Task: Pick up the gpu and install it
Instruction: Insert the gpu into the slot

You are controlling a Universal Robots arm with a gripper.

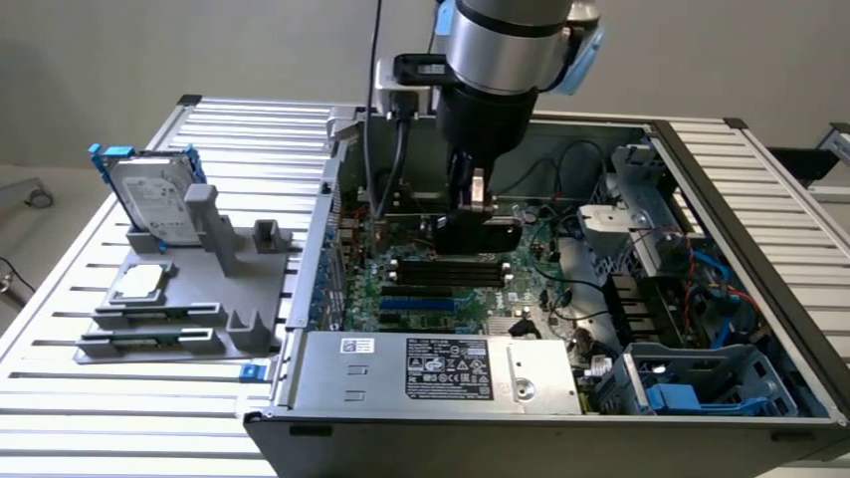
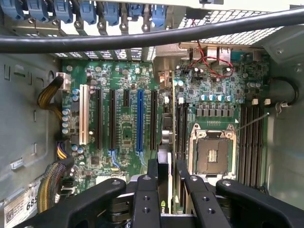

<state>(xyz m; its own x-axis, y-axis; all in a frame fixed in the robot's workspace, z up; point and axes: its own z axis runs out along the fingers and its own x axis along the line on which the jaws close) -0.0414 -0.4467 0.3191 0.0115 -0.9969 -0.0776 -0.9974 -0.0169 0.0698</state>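
Observation:
The gpu hangs upright inside the open computer case, just above the motherboard, with its black cover facing the camera. My gripper is shut on its upper edge. In the wrist view the gpu appears edge-on between the two black fingers, and my gripper holds it over the board. It lies between the black expansion slots and the empty processor socket. A blue slot lies just beside the card's line.
A grey parts holder on the slatted table, at the exterior view's left, carries a silver hard drive with blue rails and a square processor chip. Inside the case are the power supply, cables and blue drive bays.

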